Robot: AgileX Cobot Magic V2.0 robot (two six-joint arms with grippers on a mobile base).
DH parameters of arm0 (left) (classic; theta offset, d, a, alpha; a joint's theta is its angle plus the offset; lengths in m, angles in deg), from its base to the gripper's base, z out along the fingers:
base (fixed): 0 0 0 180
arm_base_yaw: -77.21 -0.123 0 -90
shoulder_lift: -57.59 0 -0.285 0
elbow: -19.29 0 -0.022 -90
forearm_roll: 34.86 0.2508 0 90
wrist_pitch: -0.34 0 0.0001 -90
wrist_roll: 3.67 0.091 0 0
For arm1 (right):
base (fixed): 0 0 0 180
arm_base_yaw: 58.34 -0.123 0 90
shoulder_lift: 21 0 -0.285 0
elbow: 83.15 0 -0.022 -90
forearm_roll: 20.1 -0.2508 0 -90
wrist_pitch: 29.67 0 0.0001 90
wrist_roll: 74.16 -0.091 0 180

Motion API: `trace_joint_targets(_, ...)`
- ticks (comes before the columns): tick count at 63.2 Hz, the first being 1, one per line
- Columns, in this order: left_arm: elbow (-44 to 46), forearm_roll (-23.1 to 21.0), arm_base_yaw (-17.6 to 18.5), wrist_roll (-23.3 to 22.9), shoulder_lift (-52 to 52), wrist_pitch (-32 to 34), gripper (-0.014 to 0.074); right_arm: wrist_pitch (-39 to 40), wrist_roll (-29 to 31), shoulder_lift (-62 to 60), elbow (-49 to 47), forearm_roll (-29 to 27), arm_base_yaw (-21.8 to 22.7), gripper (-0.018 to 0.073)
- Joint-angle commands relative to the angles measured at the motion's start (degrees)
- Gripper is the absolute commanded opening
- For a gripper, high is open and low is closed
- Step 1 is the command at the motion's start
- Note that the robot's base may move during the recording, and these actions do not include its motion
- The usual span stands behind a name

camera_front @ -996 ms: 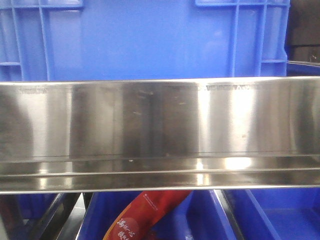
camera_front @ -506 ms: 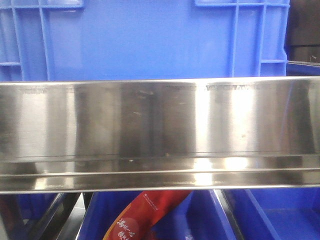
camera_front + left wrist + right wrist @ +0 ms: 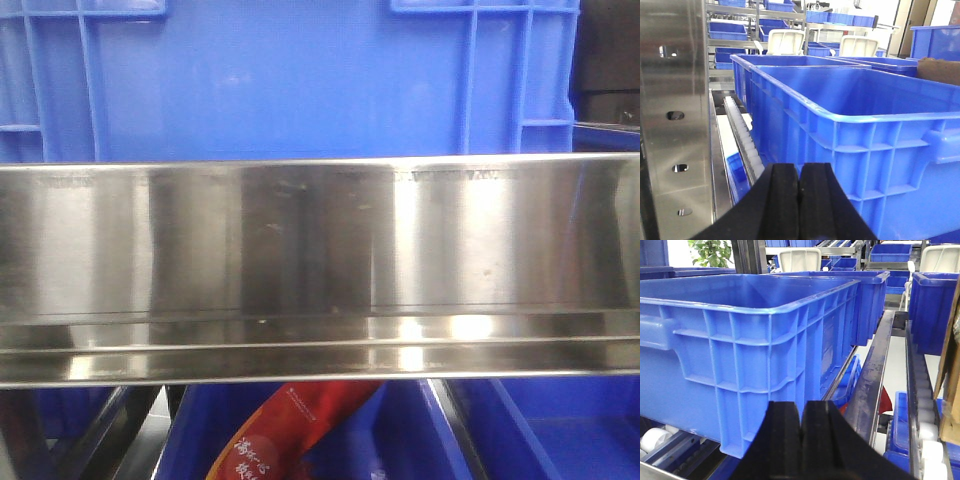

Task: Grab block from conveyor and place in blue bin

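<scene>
Left gripper point(image 3: 799, 192) jaws pressed together, empty, blue bin point(image 3: 860, 130) just beyond, interior hidden, right gripper point(image 3: 801, 432) likewise closed, facing bin wall

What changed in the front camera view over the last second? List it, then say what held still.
Nothing visibly moved. The brushed stainless-steel rail, the big blue plastic bin behind it and the red printed packet below sit as before; only the reflections on the steel shift slightly. No block and no gripper shows in this view.
</scene>
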Motion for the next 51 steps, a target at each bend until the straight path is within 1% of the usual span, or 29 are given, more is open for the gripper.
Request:
trace_joint_targets(1, -0.02, -0.4, -0.27, -0.2, 0.22, 1.15, -0.0111, 3.13, 0.18, -0.54, 0.5, 1.86, 0.27, -0.0162)
trace_joint_targets(5, -0.02, -0.4, -0.27, -0.2, 0.22, 1.15, -0.0111, 4.24, 0.07, -1.74, 1.73, 4.81, 1.04, -0.0162)
trace_joint_targets(10, -0.02, -0.4, -0.27, -0.2, 0.22, 1.27, -0.0111, 5.29, -1.55, -3.07, 3.92, 5.13, 3.3, -0.0162)
trace_joint_targets(16, -0.02, -0.4, -0.27, -0.2, 0.22, 1.85, -0.0111, 8.33, -2.48, -4.74, 8.29, 5.38, 8.24, -0.0162)
trace_joint_targets(23, -0.02, -0.4, -0.27, -0.2, 0.22, 2.12, -0.0111, 11.58, -2.48, -6.8, 13.4, 10.01, 13.86, -0.0162)
trace_joint_targets(28, -0.02, -0.4, -0.27, -0.2, 0.22, 2.12, -0.0111, 11.64, -2.48, -8.69, 16.81, 10.03, 16.67, -0.0162)
trace_joint_targets(33, -0.02, -0.4, -0.27, -0.2, 0.22, 2.12, -0.0111, 12.42, -2.99, -10.75, 20.15, 10.03, 17.74, -0.0162)
trace_joint_targets(39, -0.02, -0.4, -0.27, -0.2, 0.22, 2.12, -0.0111, 15.73, -3.23, -13.85, 24.48, 10.03, 17.83, -0.0162)
trace_joint_targets(44, -0.02, -0.4, -0.27, -0.2, 0.22, 2.12, -0.0111, 18.07, -3.23, -16.66, 24.94, 10.13, 17.83, -0.0162)
trace_joint_targets(47, -0.02, -0.4, -0.27, -0.2, 0.22, 2.12, -0.0111, 14.19, -3.23, -18.5, 24.94, 10.13, 17.83, -0.0162)
trace_joint_targets(51, -0.02, -0.4, -0.27, -0.2, 0.22, 2.12, -0.0111, 12.81, -3.23, -19.06, 24.94, 10.13, 17.83, -0.0162)
